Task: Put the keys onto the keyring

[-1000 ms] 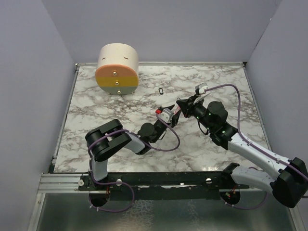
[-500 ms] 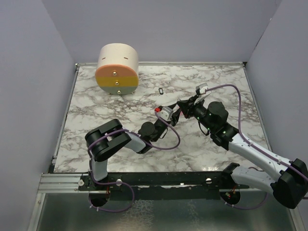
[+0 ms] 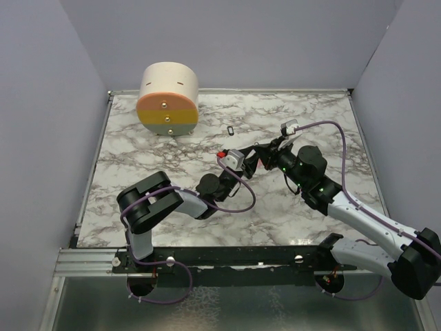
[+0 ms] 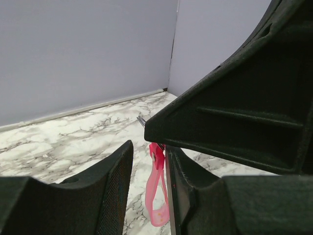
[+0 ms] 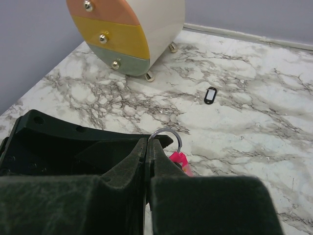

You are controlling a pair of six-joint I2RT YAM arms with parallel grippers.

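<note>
Pink key [image 4: 157, 188] hangs from the tightly clenched right gripper [image 5: 147, 143], between the parted jaws of the left gripper [image 4: 149, 149]. Black keyring [image 5: 210, 95] lies well apart on the marble table [image 3: 138, 165].

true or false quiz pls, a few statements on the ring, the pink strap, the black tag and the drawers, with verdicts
1. The right gripper is shut, pinching a metal ring at its tips. True.
2. The black oval tag lies inside a drawer. False: it lies on the marble table, apart from the drawer unit.
3. A pink strap hangs in the gap between the fingers of the left gripper. True.
4. The drawer unit's top drawer is pulled out. False: all three drawers are closed.
</note>
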